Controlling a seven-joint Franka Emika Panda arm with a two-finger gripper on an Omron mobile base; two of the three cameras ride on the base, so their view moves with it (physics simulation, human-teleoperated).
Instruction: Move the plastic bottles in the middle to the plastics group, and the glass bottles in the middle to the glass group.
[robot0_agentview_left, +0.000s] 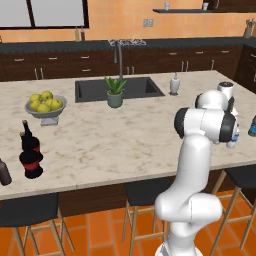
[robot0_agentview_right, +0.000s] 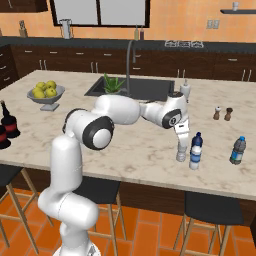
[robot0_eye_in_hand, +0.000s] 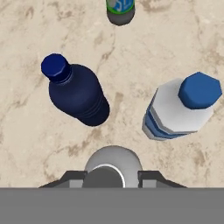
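The fingers (robot0_agentview_right: 181, 150) stand about a bottle's width apart on either side of the plain bottle (robot0_eye_in_hand: 113, 165), which stands upright between them with its long axis running straight down to the counter (robot0_agentview_left: 125, 135); in the hand view its dark grey cap sits right at the fingertips, so the grip is on the neck or shoulder from above. In the right base view that bottle looks to be resting on, or just above, the counter, and I cannot tell which. Just beside the fingers, to one side, stands the blue-label bottle (robot0_eye_in_hand: 179, 109), upright and close but apart from the held one. Ahead of the fingers and to the other side is the dark-blue bottle (robot0_eye_in_hand: 76, 94), also upright, and farther ahead still the teal bottle (robot0_eye_in_hand: 120, 9) shows at the edge of the hand view. So the plastics group lies forward of the fingers, near, with bare counter between. The coming move, as I judge it, is a short carry or set-down toward that pair, keeping clear of the blue-label bottle at the side.
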